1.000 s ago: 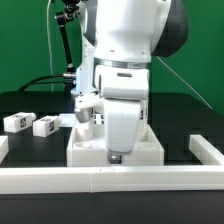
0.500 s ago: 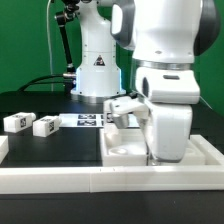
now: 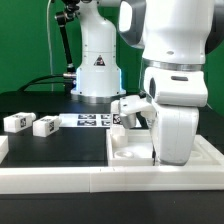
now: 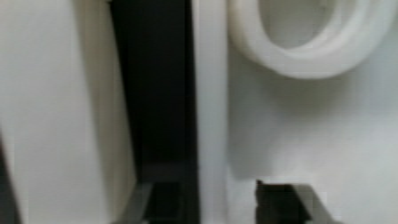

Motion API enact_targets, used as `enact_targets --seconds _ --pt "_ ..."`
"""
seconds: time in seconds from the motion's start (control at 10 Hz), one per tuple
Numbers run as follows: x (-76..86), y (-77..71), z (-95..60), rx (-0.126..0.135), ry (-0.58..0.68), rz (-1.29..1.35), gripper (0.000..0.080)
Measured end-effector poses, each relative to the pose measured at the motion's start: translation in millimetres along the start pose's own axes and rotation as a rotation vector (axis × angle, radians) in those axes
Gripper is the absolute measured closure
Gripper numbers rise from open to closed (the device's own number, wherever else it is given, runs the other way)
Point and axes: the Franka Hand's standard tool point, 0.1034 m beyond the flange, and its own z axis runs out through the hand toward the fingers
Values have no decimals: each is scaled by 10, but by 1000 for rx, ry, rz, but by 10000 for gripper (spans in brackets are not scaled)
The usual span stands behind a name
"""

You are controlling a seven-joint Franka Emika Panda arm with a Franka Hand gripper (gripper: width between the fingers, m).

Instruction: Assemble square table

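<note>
The square table's white slab [image 3: 130, 150] lies flat on the black surface at the exterior view's right, against the front rail. My gripper [image 3: 160, 159] stands straight down on its front middle part. In the wrist view my gripper [image 4: 222, 205] straddles the slab's raised rim [image 4: 210, 100], one dark finger [image 4: 166, 205] outside it and the other inside, shut on it. A round ring socket [image 4: 302, 50] of the slab shows beside the rim. Two short white tagged legs [image 3: 15, 122] [image 3: 45, 126] lie at the exterior view's left. The other legs are hidden.
A long white rail [image 3: 90, 181] borders the black surface in front, with a side rail [image 3: 209, 150] at the exterior view's right. The marker board [image 3: 92, 121] lies behind the slab. The arm's base [image 3: 97, 70] stands at the back.
My gripper and the slab have slid together toward the exterior view's right, far over the first half second, then only slightly. The two legs have not moved.
</note>
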Motion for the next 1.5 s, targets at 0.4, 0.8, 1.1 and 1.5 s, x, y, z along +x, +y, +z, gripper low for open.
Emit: enact_targets --seconds 0.4,0.8,1.1,1.5 --pt "-252 -109 -216 81 -31 17 171" --pt "-708 -253 -618 61 -40 33 150" --pt "-1153 -437 -799 64 -38 46 150" --pt "-1212 -514 -793 71 -38 172 150"
